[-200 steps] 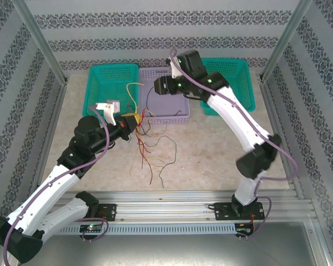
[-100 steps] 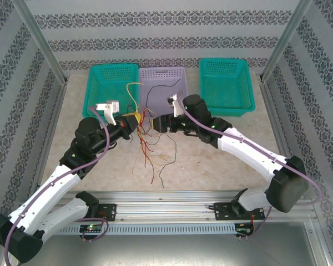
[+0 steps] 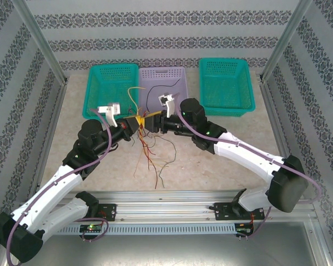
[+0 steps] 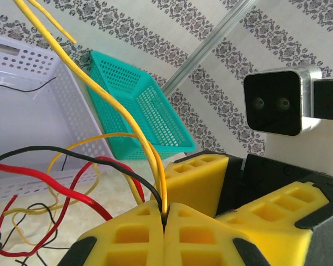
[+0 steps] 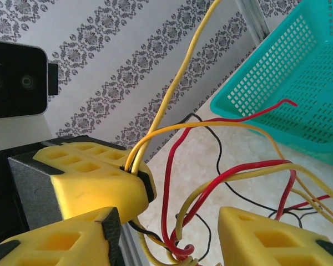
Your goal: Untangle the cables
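- The left hand (image 3: 134, 125) is closed, its yellow pads (image 4: 127, 238) pinching a yellow cable (image 4: 160, 177) that rises from the seam and arcs away towards the far side.
- The right hand (image 3: 155, 123) faces it from just to the right. It is open, and in the right wrist view red and yellow strands run through the gap between its pads (image 5: 266, 238).
- The cables (image 3: 150, 145) hang from the meeting point of the two hands in one tangle. Red, black and yellow loops trail towards the near side over the bench (image 3: 211, 149).
- A purple basket (image 3: 175, 83) stands just beyond the hands, with a black strand (image 3: 155, 91) lying in it.
- A teal basket (image 3: 108, 83) touches its left side. Another teal basket (image 3: 225, 83) sits apart on the right.
- Each wrist camera crowds the other's view: the right one (image 4: 275, 102) and the left one (image 5: 16, 80).
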Available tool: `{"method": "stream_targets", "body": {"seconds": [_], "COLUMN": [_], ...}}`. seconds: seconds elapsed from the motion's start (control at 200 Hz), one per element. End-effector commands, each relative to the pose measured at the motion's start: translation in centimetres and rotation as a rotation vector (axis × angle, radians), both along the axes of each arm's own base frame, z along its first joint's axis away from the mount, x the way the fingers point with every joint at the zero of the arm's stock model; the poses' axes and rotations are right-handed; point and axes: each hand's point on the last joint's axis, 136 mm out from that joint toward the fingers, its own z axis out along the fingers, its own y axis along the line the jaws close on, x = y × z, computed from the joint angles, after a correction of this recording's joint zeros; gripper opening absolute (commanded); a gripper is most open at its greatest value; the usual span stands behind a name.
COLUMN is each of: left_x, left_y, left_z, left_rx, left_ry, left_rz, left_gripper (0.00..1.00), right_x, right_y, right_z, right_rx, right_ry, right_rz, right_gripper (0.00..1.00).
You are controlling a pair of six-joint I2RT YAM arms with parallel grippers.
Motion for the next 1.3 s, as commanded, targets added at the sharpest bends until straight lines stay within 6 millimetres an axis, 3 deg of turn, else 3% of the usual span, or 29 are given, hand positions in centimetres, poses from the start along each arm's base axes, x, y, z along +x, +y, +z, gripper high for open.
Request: {"method": "stream_targets", "body": {"seconds": [0.0,0.255,0.43,0.734,0.979,1.294], "left_x": [-0.2,-0.4,-1.0,-1.1,-0.8,-0.5], "left_y": [0.0,-0.1,1.0,0.7,0.8,0.7], "left_z": [2.6,3.0,4.4,5.1,3.8,3.8], "left_rx": [-0.060,-0.088,-0.068,-0.126,-0.112,-0.113], "left_ry": [-0.081,-0.089,-0.134,-0.144,-0.123,-0.127], "left_rz": [-0.009,-0.014,0.022,0.007,0.019,0.021], "left_gripper": [0.00,0.00,0.00,0.00,0.00,0.00], "right_x": [0.0,0.9,0.8,0.5,-0.7,-1.0], "right_y": [0.9,1.4,0.0,1.0,1.6,1.2], "right_z": [0.1,-0.2,-1.1,-0.7,1.1,0.7], "right_rx": [0.019,0.008,-0.022,0.029,0.092,0.088], "right_ry": [-0.006,0.001,-0.003,0.010,-0.028,-0.024], "right_rz": [0.017,-0.002,-0.054,-0.017,0.030,0.021], "right_gripper": [0.49,0.46,0.45,0.43,0.44,0.44]}}
